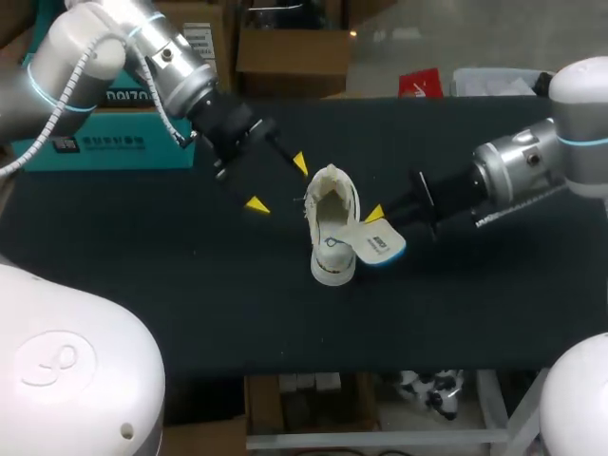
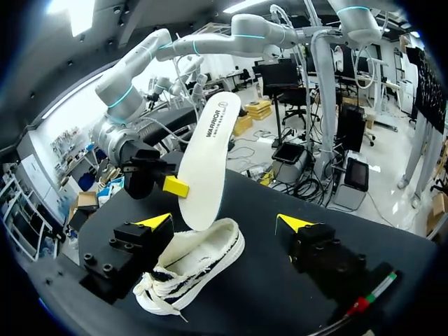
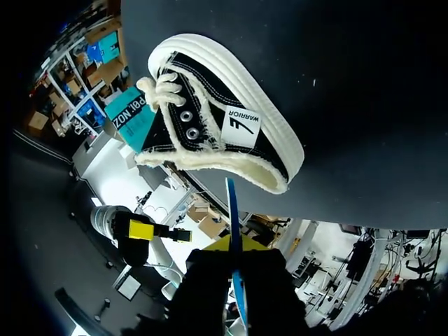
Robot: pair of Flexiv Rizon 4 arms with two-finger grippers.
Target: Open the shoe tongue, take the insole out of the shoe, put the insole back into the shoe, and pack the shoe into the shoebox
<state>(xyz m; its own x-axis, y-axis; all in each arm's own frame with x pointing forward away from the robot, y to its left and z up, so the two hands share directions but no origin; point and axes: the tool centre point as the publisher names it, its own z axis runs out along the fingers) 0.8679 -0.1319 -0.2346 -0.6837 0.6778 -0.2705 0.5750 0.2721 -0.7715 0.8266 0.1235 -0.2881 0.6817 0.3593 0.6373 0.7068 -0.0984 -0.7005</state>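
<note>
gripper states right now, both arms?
Left gripper: open, holding nothing.
Right gripper: shut on the insole.

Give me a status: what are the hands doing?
Left hand open, by shoe. Right hand shut on insole, end at shoe's opening. Nothing in the way.

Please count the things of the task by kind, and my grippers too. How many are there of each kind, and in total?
shoe: 1
insole: 1
shoebox: 1
grippers: 2, the left gripper and the right gripper
total: 5
</note>
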